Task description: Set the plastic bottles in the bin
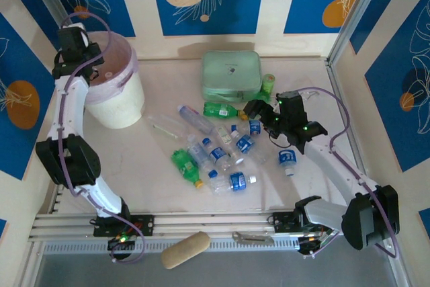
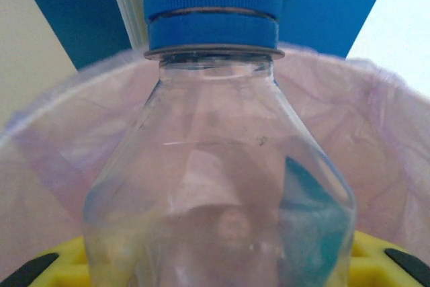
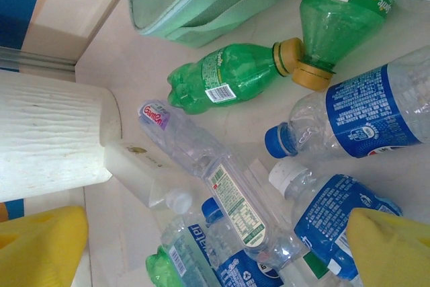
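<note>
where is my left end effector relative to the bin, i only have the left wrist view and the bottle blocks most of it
Observer: From the top view, the left end effector, with your clear bottle, is over the left edge of the bin.
Operator: how many bottles are on the table
Observer: About eleven plastic bottles lie scattered mid-table, clear and green ones mixed.
Operator: and the right arm
Observer: The right end effector hovers open over the pile's right side, beside the mint case, holding nothing.
</note>
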### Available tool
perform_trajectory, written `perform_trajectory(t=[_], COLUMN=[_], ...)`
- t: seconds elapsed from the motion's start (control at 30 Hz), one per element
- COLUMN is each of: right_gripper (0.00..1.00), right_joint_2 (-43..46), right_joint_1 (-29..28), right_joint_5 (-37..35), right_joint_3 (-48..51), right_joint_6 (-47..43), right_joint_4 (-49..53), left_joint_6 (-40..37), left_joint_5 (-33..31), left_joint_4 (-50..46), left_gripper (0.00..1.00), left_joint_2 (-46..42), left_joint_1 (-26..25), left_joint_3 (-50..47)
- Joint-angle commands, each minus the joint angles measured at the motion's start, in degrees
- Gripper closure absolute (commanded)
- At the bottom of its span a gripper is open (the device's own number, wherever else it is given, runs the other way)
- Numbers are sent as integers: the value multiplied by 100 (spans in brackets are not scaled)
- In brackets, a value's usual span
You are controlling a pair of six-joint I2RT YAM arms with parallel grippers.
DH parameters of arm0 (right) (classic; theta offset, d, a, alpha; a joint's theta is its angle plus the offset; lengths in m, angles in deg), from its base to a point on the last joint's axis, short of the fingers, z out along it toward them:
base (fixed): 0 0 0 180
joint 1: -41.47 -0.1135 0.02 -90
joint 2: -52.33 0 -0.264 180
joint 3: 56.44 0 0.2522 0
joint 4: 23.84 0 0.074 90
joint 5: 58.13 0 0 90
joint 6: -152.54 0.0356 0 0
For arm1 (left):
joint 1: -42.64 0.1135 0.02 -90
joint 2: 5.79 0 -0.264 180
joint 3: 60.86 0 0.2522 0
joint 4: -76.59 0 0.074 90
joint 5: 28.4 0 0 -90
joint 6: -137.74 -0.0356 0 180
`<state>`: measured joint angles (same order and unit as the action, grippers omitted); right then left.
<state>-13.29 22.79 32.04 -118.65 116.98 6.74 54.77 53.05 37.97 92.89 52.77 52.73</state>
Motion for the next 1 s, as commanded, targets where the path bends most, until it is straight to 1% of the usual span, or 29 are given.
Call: perform_trajectory(t=[0.0,0.17,0.23,0.27,0.33,0.37,0.4,0.43,0.6,0.77,0.87,0.97], right_gripper=[1,1,1,1,1,1,1,1,1,1,1,1], right_joint_2=[180,186,166,143,99,78,52,34,-64,-104,-124,-156], right_joint_1=[38,66,61,59,66,66,66,65,24,4,30,80], right_joint_5=[-87,-74,-28,-2,48,77,117,155,195,130,16,-21], right_joint_3=[116,125,147,151,133,121,87,60,-58,-73,-190,-376], right_joint_6=[-56,-61,-39,-23,-27,-50,-86,-128,-205,-207,-414,-727], right_joint_4=[186,181,109,73,50,47,50,50,83,94,299,627], left_joint_6=[77,55,35,22,35,64,89,100,210,503,560,542], left_joint_5=[178,231,240,256,292,308,340,381,967,1629,1877,1916], left_joint_4=[-139,-263,-282,-299,-331,-348,-352,-367,-651,-661,-644,-444], left_gripper=[59,57,54,48,32,22,15,13,10,9,9,9], left_joint_2=[123,140,121,102,58,26,-9,-38,-188,-652,-1080,-1639], left_joint_1=[51,55,58,54,53,51,57,52,44,-16,-253,-723], left_joint_3=[172,173,182,185,199,213,233,260,617,582,400,-64])
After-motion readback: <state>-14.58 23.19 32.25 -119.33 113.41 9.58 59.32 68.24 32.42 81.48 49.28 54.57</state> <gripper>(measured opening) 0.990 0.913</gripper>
